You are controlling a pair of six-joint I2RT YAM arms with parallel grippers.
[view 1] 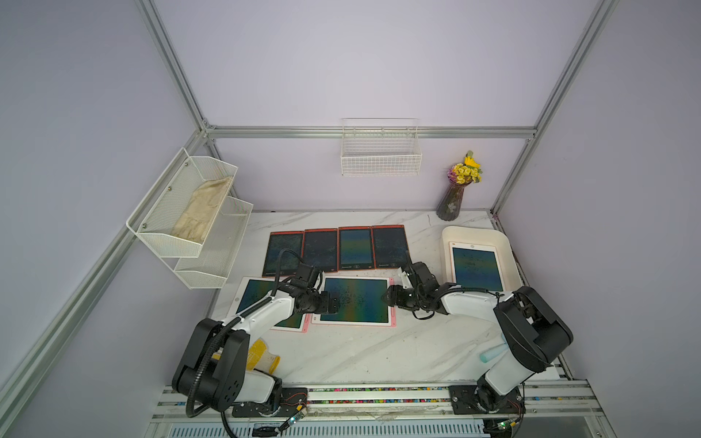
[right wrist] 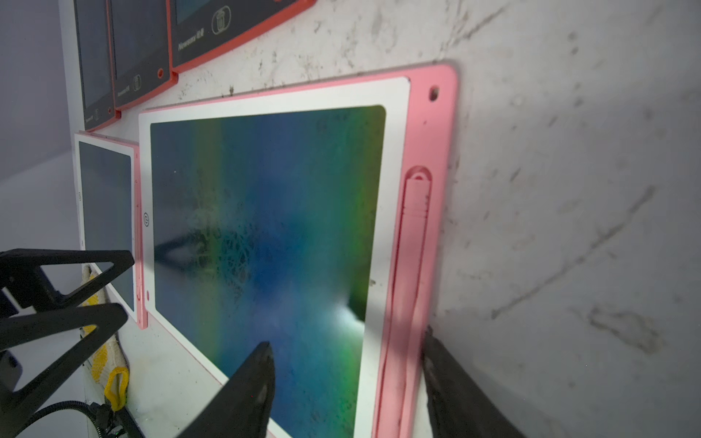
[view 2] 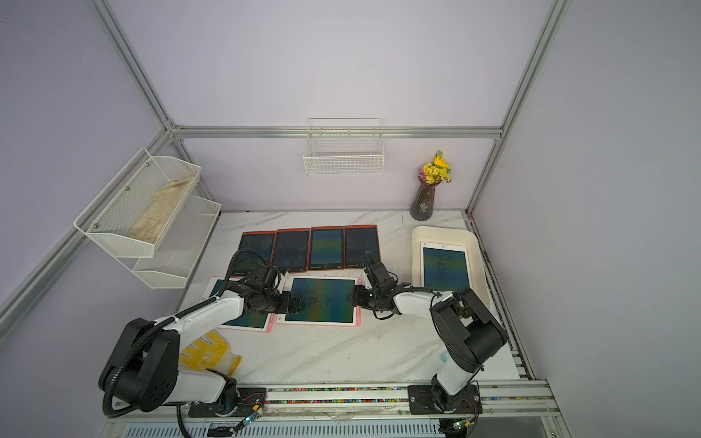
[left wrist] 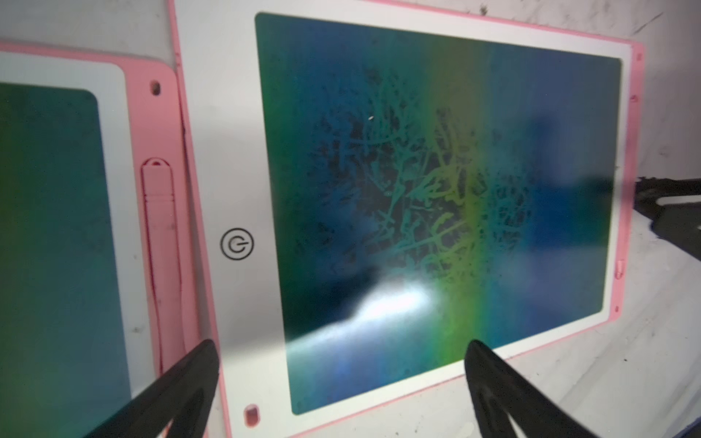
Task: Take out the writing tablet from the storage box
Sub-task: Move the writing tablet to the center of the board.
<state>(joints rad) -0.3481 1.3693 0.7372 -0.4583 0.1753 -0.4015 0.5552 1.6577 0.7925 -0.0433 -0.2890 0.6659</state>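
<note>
In both top views six tablets (view 1: 356,248) lie on the table (view 1: 379,352), but one writing tablet (view 1: 477,267) sits in the storage box (view 1: 470,231), so that one is left to take. The left wrist view shows your left end effector (left wrist: 341,352) wide apart over the pink-edged tablet (left wrist: 436,212), holding nothing. The right wrist view shows your right end effector (right wrist: 345,341) apart around its pen edge (right wrist: 413,242).

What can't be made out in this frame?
- Box near rim: both top views, behind right arm.
- Pink tablet under left arm: both top views, its middle covered.
- Teal item: both top views, mostly behind right arm.
- Red tablets' print: right wrist view, blurred.
</note>
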